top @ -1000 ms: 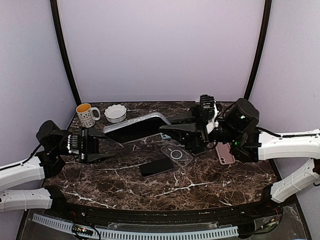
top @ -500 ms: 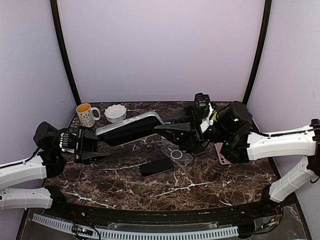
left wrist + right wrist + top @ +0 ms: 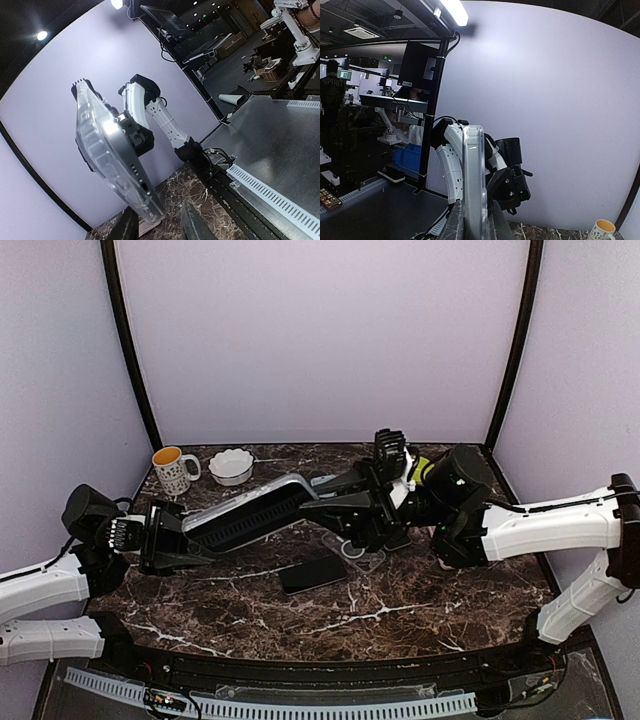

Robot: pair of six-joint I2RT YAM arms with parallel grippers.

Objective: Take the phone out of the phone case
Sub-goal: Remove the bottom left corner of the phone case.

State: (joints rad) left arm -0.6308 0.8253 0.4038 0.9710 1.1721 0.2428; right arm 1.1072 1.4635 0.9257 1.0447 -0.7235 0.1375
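A phone in a clear case is held in the air, tilted, above the left half of the table. My right gripper is shut on its right end; in the right wrist view the case stands edge-on between the fingers. My left gripper is open, and the case's lower left end sits between its fingers. In the left wrist view the case comes down beside the left finger, with a gap to the right finger.
An empty clear case and a black phone lie on the marble table under the right arm. A mug and a white bowl stand at the back left.
My right gripper has carried the cased phone left and down. Its lower end has come between my left gripper's fingers. My left gripper has shifted slightly left.
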